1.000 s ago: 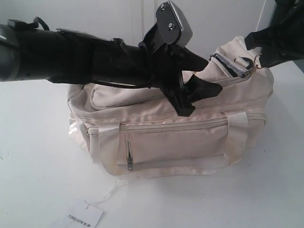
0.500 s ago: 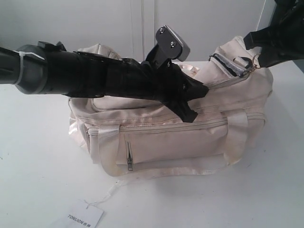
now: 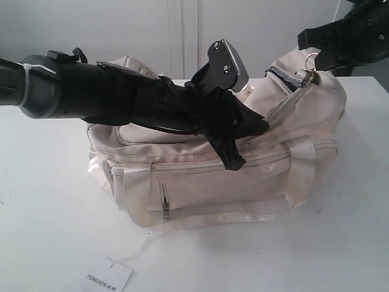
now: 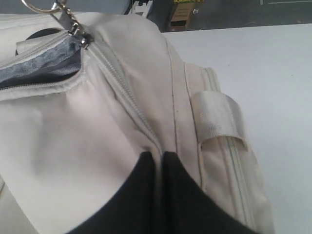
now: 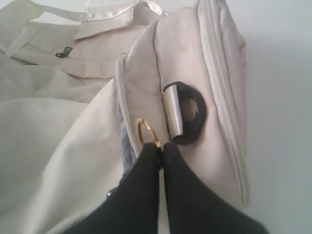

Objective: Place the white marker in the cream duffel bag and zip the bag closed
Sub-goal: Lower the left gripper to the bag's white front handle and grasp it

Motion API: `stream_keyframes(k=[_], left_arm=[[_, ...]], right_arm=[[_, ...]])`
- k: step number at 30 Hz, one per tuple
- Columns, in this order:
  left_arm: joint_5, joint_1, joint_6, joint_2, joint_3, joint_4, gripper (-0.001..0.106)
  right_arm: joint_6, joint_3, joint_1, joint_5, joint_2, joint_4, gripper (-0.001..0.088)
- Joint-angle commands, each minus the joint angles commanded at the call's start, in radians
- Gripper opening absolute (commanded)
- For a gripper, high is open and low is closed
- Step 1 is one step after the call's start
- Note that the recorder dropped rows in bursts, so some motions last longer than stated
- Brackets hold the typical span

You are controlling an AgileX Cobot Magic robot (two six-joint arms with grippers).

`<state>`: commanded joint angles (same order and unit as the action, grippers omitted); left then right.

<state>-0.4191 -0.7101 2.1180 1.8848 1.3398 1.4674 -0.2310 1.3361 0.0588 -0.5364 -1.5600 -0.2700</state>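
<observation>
Now draw steadily: the right gripper (image 5: 160, 147) clenches the gold ring pull (image 5: 146, 131). The left gripper (image 4: 158, 157) rests shut on the soft cream fabric duffel bag (image 4: 87, 146).

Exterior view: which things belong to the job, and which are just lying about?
Job: cream duffel bag; gold zipper ring, pinched by right gripper; left gripper, shut on the bag's top. White marker not in view.
Lying about: TONLION paper tag on the white table.
</observation>
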Motion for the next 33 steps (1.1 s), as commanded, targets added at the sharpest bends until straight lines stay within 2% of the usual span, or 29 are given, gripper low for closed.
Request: stream_keyframes(k=[14,19,26,29,31,33], left_arm=[[-0.071,0.000,0.000,0.000,0.000,-0.116,0.000],[-0.111,0.000,-0.002,0.000,0.000,-0.218,0.000],[-0.069,0.000,-0.002,0.000,0.000,-0.206,0.000],[-0.003,0.000,-0.002,-0.006,0.000,-0.130,0.001],[0.033,0.000,-0.002,-0.018,0.000,-0.088,0.009],[0.033,0.000,-0.002,-0.026,0.000,-0.083,0.021]], right_arm=[[0.000,0.000,0.004,0.242,-0.094,-0.054,0.0000],[-0.008,0.000,0.004,0.306,-0.096,-0.054,0.0000],[-0.037,0.000,0.004,0.213,-0.094,-0.054,0.0000],[-0.037,0.000,0.004,0.168,-0.087,-0.054,0.0000],[-0.037,0.000,0.004,0.139,-0.075,-0.054,0.0000],[-0.037,0.000,0.004,0.111,-0.063,-0.054,0.0000]])
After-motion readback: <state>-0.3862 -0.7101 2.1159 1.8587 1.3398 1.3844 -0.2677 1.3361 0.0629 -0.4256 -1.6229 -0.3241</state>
